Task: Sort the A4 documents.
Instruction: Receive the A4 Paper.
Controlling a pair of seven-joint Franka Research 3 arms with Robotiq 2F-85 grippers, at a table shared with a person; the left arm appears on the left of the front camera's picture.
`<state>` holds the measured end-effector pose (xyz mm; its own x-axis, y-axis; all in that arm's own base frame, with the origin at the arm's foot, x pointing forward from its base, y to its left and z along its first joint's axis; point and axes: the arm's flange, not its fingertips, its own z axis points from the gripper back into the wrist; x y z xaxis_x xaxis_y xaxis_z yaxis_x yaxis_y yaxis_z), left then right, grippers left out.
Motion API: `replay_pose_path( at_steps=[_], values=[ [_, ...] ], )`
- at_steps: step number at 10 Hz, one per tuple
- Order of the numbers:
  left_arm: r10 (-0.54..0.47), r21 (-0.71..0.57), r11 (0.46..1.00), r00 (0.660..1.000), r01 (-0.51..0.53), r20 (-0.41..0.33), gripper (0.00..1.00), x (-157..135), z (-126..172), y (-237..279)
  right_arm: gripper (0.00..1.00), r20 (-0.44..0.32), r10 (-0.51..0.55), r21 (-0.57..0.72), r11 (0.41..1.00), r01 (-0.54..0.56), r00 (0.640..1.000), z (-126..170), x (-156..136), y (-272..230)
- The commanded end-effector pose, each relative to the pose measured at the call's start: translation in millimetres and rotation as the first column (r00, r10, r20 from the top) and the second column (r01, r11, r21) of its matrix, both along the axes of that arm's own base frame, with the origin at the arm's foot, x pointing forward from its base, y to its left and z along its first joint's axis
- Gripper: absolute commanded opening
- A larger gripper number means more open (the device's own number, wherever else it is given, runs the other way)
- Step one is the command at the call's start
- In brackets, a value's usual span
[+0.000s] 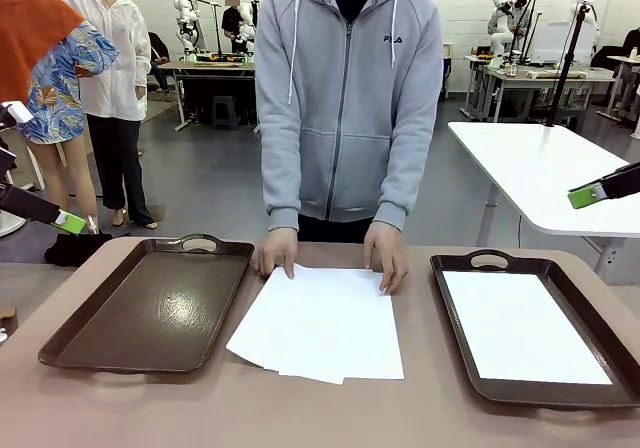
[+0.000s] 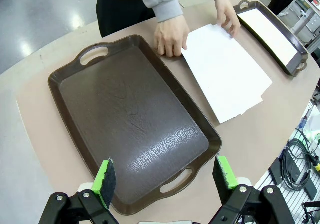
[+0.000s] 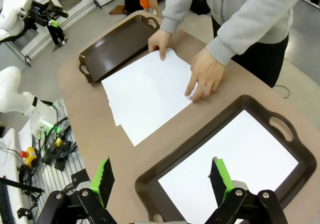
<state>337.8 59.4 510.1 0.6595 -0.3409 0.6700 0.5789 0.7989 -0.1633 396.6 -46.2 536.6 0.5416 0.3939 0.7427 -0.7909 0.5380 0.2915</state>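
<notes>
A loose stack of white A4 documents lies on the table between two dark brown trays. The person's hands rest on its far edge. The left tray holds nothing. One white sheet lies flat in the right tray. My left gripper hangs open above the near end of the left tray, with the documents beyond it. Over the right tray and its sheet, my right gripper is open, with the stack farther off. Both grippers hold nothing.
A green pad of the left gripper shows at the far left edge and a green pad of the right gripper at the far right, both raised off the table. A white table stands behind on the right. Cables lie beside the table.
</notes>
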Motion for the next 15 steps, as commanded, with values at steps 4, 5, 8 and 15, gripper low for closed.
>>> replay_pose_path(
  at_steps=[4,5,8,15],
  values=[
    [-0.005,-0.014,1.0,1.0,0.005,0.002,1.0,0.4,-0.7,0.7,1.0,0.002,-0.001,0.004,1.0,0.001,1.0,0.7,-0.2,0.3],
    [-0.005,-0.014,1.0,1.0,0.005,0.002,1.0,0.4,-0.7,0.7,1.0,0.002,-0.001,0.004,1.0,0.001,1.0,0.7,-0.2,0.3],
    [-0.005,-0.014,1.0,1.0,0.005,0.002,1.0,0.4,-0.7,0.7,1.0,0.002,-0.001,0.004,1.0,0.001,1.0,0.7,-0.2,0.3],
    [-0.005,-0.014,1.0,1.0,0.005,0.002,1.0,0.4,-0.7,0.7,1.0,0.002,-0.001,0.004,1.0,0.001,1.0,0.7,-0.2,0.3]
  ],
)
